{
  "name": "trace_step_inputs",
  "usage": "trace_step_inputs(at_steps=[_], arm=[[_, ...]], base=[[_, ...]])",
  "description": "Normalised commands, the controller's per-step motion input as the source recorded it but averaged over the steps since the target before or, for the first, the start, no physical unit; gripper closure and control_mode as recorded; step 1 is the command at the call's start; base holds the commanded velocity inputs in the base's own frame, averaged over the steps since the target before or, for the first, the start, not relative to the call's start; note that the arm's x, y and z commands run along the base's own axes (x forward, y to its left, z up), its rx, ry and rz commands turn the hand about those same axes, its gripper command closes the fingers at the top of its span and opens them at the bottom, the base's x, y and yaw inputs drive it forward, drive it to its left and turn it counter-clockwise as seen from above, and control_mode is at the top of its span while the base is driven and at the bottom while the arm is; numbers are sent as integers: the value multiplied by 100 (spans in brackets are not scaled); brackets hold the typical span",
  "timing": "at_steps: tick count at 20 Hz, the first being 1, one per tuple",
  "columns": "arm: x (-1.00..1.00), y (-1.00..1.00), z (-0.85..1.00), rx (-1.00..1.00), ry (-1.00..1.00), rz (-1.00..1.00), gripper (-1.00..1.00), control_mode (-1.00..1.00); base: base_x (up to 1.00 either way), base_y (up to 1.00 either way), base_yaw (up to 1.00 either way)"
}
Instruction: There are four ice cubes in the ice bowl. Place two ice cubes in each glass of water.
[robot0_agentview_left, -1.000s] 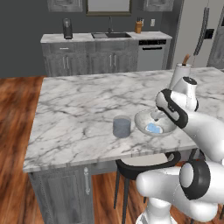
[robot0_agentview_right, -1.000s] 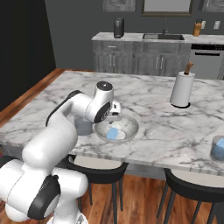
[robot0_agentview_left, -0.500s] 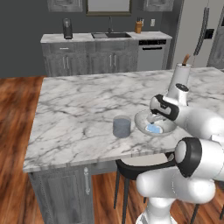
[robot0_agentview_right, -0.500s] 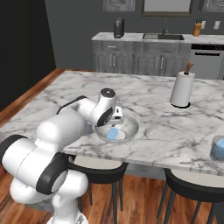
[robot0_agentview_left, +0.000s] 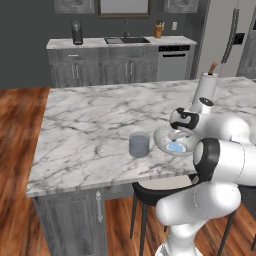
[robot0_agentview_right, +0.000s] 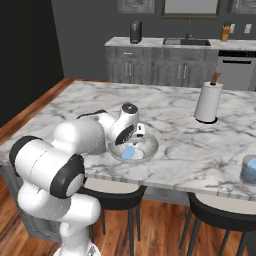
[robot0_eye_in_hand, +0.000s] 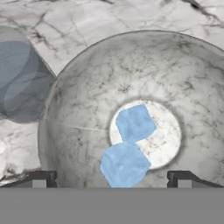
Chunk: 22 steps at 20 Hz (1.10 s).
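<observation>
Marbled worktop (robot0_agentview_left: 90, 117) with what stands on it.
Near front edge: ice bowl (robot0_agentview_left: 161, 136), with a glass of water (robot0_agentview_left: 139, 145) just beside. Farther back, a tall white cylinder (robot0_agentview_right: 208, 101). At far right edge of right base view, seemingly another glass of water (robot0_agentview_right: 249, 170), cut off.

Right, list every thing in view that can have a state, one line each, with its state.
gripper: open, hovering over the ice bowl, holding nothing.
ice bowl: upright on the island counter, two ice cubes inside.
ice cubes: two, loose at the bowl's bottom, touching each other.
near glass of water: upright beside the bowl.
far glass of water: upright at the counter's right end, blue inside.
paper towel roll: standing upright.
</observation>
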Motion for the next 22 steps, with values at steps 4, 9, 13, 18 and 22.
trace_step_inputs(at_steps=[4, 9, 13, 18, 22], arm=[[20, -6, -26, 0, 0, 0, -100, -100], [6, 0, -27, -2, 0, 0, -100, -100], [1, 0, -28, -3, 0, 0, -100, -100], [14, 0, -26, -3, 0, 0, -100, -100], [27, 0, -19, -2, 0, 0, -100, -100]], base=[[0, 0, 0], [0, 0, 0], [0, 0, 0], [0, 0, 0], [0, 0, 0]])
